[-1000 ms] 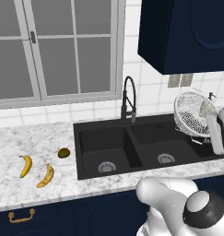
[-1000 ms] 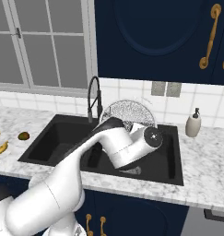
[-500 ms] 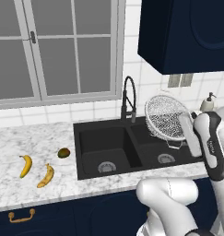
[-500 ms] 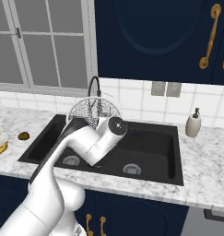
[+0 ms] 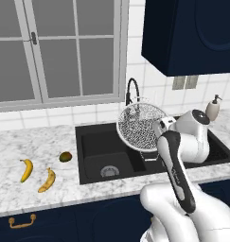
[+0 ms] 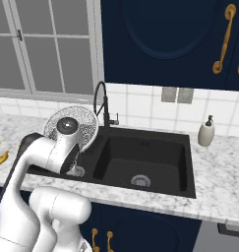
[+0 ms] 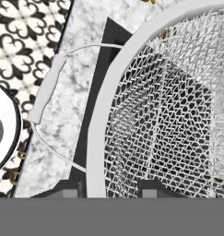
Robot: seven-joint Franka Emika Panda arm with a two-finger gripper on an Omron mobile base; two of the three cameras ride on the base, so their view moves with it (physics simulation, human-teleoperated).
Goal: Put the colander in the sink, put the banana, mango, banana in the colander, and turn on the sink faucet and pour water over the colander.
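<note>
The colander point(image 5: 140, 126), a white mesh bowl, hangs tipped on its side above the black sink point(image 5: 94, 145), over the left basin and the divider. My gripper point(image 7: 109, 190) is shut on the colander's white rim point(image 7: 96, 152), one fingertip on each side of it. From the right, the colander point(image 6: 87, 124) shows partly behind my wrist. Two bananas point(image 5: 26, 170) point(image 5: 48, 180) and the mango point(image 5: 65, 156) lie on the marble counter left of the sink. The black gooseneck sink faucet point(image 5: 131, 90) point(image 6: 101, 101) stands right behind the colander.
A white soap dispenser point(image 5: 212, 108) point(image 6: 206, 132) stands on the counter right of the sink. Each basin has a silver drain point(image 5: 107, 171) point(image 6: 139, 180). A window is behind the counter and dark blue cabinets hang above.
The arm has swung left with the colander, from above the sink's right half across the sink to above its left half. The fruit has not moved.
</note>
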